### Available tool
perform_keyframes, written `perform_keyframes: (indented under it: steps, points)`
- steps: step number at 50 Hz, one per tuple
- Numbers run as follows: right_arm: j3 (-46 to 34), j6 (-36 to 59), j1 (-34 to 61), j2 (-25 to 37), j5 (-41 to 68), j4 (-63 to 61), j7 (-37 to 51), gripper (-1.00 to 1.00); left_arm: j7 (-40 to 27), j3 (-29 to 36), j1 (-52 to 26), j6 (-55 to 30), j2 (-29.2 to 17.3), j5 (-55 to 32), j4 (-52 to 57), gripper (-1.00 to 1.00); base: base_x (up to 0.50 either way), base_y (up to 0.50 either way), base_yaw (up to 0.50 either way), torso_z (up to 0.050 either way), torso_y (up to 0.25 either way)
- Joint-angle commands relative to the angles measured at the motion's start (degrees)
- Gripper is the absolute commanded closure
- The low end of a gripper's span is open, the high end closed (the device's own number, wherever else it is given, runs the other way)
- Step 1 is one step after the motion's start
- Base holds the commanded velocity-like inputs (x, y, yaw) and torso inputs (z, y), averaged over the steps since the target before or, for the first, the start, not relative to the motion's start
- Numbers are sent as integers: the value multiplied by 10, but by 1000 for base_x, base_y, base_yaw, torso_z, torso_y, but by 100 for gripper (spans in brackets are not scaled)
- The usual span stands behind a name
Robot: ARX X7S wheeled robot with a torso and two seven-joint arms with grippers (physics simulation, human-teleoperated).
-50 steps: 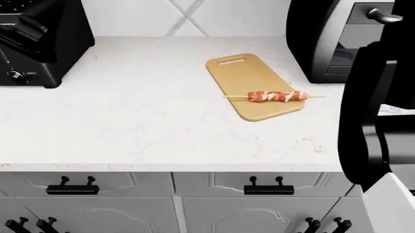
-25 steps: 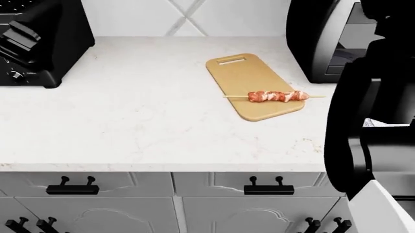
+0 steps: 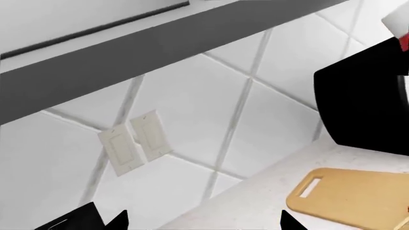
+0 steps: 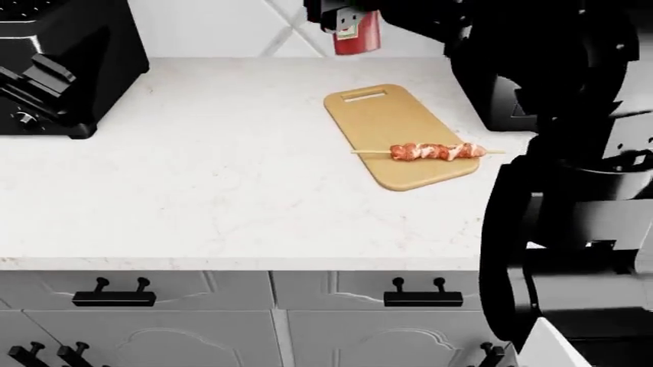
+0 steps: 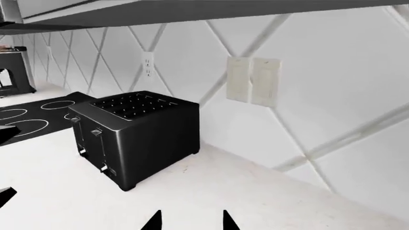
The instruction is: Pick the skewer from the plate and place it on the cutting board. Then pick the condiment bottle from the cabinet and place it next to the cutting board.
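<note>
Left wrist view: light tan wooden cutting board (image 3: 357, 196) on white counter (image 3: 255, 211); left gripper's state can't be told. Head view: meat skewer (image 4: 433, 151) lies across cutting board; right gripper (image 4: 342, 17) grasps small red condiment bottle (image 4: 357, 34) above counter's back edge. Right wrist view: black toaster (image 5: 134, 134).

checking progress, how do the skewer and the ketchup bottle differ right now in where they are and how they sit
The skewer lies flat across the cutting board; the ketchup bottle is upright in the air near the wall, held by the right claw.
The skewer is thin and long with pink and white meat; the bottle is stubby, solid red with a white label.
The skewer is placed; the bottle is not yet set down.
</note>
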Motion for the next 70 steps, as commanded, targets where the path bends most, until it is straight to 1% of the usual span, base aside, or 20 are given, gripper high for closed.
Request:
perform_keyframes:
  steps: [1, 7, 13, 17, 26, 33, 45, 52, 61, 70]
  points:
    - [-22, -5, -87, -2, 63, -91, 62, 100, 31, 7, 13, 47, 4, 15, -43, -100, 0, 0, 0, 0, 0]
    - [-14, -10, -143, -4, 119, -168, 124, 100, 42, 15, 3, 52, 6, 14, -50, -100, 0, 0, 0, 0, 0]
    - [-21, -61, -194, -1, 164, -204, 163, 100, 42, 17, -2, 45, 6, 9, -40, -100, 0, 0, 0, 0, 0]
    - [-37, -130, -225, 4, 156, -208, 167, 100, 41, 20, -4, 41, 5, 9, -37, -100, 0, 0, 0, 0, 0]
    - [-58, -234, -273, 9, 148, -191, 159, 100, 42, 30, -4, 46, 9, 16, -43, -100, 0, 0, 0, 2, 0]
    - [-92, -334, -307, 10, 125, -169, 140, 100, 42, 30, -2, 49, 9, 16, -46, -100, 0, 0, 0, 0, 0]
    - [-121, -390, -323, 13, 122, -129, 143, 100, 41, 26, -4, 38, 3, 8, -35, -100, 0, 0, 0, 0, 0]
    - [-153, -445, -316, 14, 86, -72, 147, 100, 41, 23, -3, 37, 1, 5, -33, -100, 0, 0, 0, 0, 3]
    - [-177, -488, -301, 11, 71, -11, 151, 100, 41, 18, 3, 38, -3, 3, -32, -100, 0, 0, 0, 0, 0]
    - [-195, -505, -290, 11, 74, 27, 161, 100, 42, 17, 6, 46, -3, 5, -38, -100, 0, 0, 0, 0, 0]
